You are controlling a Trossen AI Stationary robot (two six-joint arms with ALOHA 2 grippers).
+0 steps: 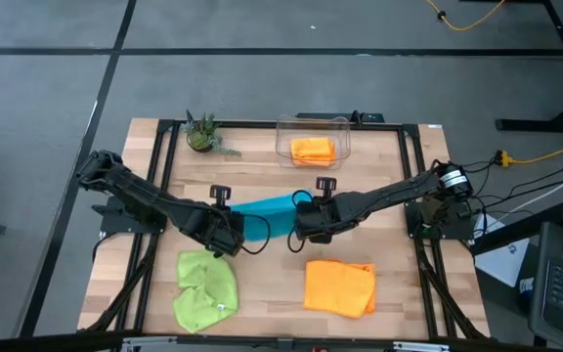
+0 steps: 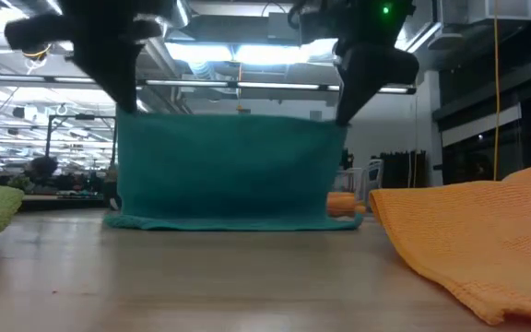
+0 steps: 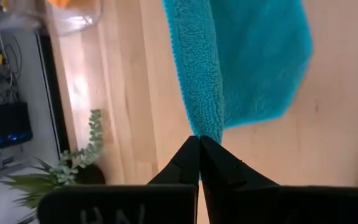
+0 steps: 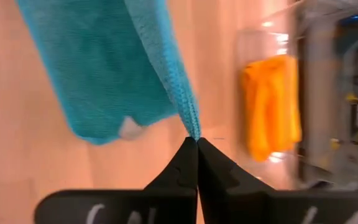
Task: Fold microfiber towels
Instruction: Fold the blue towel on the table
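Bumpy orange towel (image 2: 473, 235) at lower right of the low view, soft and thick. Fuzzy teal towel (image 2: 229, 166) mid-frame, hanging like a flat sheet, bottom edge on the wooden table (image 2: 247, 277). Left gripper (image 3: 199, 144) pinched tight on one top corner, right gripper (image 4: 196, 143) pinched tight on the other. Crumpled lime green towel (image 1: 206, 288) at lower left of the high view. Folded orange towel (image 1: 313, 149) inside the clear plastic bin (image 1: 340, 129), upper middle.
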